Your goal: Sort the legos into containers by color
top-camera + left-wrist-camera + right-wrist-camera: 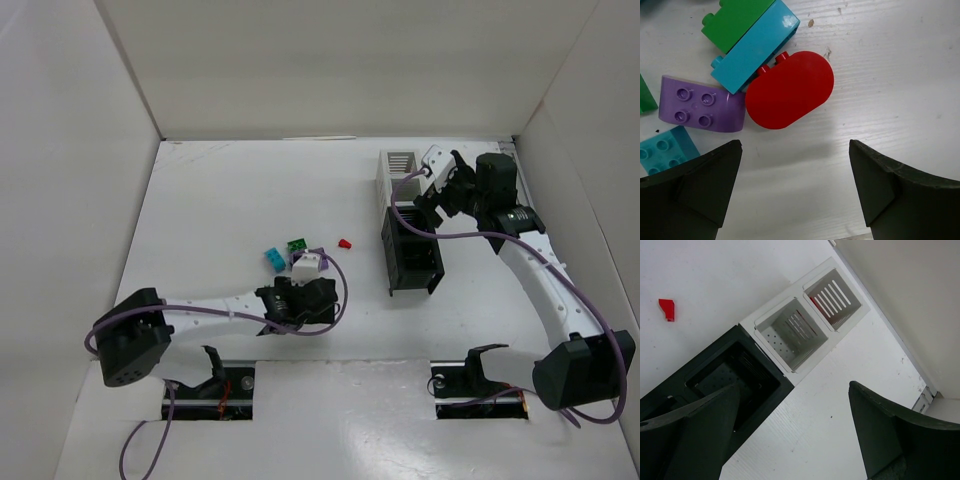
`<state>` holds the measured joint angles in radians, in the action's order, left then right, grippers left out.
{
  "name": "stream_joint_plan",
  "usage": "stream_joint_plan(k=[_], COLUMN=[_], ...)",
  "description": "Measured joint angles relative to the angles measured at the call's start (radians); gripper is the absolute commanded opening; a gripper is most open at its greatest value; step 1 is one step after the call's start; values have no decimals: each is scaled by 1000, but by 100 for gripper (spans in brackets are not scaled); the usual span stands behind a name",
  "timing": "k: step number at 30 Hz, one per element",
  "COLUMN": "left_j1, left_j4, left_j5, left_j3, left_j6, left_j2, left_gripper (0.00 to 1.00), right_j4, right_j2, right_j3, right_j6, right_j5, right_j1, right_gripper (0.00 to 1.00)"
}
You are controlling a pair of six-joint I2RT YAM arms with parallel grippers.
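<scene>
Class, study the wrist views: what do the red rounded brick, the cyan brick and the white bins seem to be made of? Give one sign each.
Red rounded brick: likely moulded plastic, smooth, slight sheen; uniform colour.
Cyan brick: same, glossy; bright highlight at its corner.
White bins: probably matt plastic, possibly painted metal; thin slotted walls.

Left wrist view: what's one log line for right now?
left gripper: open, empty | red lego: on table, beside cyan lego | right gripper: open, empty, by containers
</scene>
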<state>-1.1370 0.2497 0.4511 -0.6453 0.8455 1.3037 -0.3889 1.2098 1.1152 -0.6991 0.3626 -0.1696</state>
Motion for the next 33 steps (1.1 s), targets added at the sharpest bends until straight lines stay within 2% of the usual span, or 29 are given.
stream_joint_plan(k=[8, 20, 27, 31, 33], left_j1=[0, 92, 79, 46, 32], left_j4=[-15, -63, -90, -88, -69], left_j5=[27, 53, 47, 41, 29], left_j3=[-61, -100, -110, -124, -144], left_j6=[-28, -69, -105, -104, -98], left_j2=[159, 226, 244, 254, 266], left_gripper=[86, 88, 68, 49, 44], right_j4=[0, 0, 0, 0, -1], right_j2=[0, 0, 0, 0, 0], right_j3=[0, 0, 0, 0, 0], right_j6=[0, 0, 0, 0, 2], right_j5=[-5, -8, -9, -12, -16], right_j1=[0, 0, 0, 0, 0], right_gripper=[94, 94, 94, 94, 94])
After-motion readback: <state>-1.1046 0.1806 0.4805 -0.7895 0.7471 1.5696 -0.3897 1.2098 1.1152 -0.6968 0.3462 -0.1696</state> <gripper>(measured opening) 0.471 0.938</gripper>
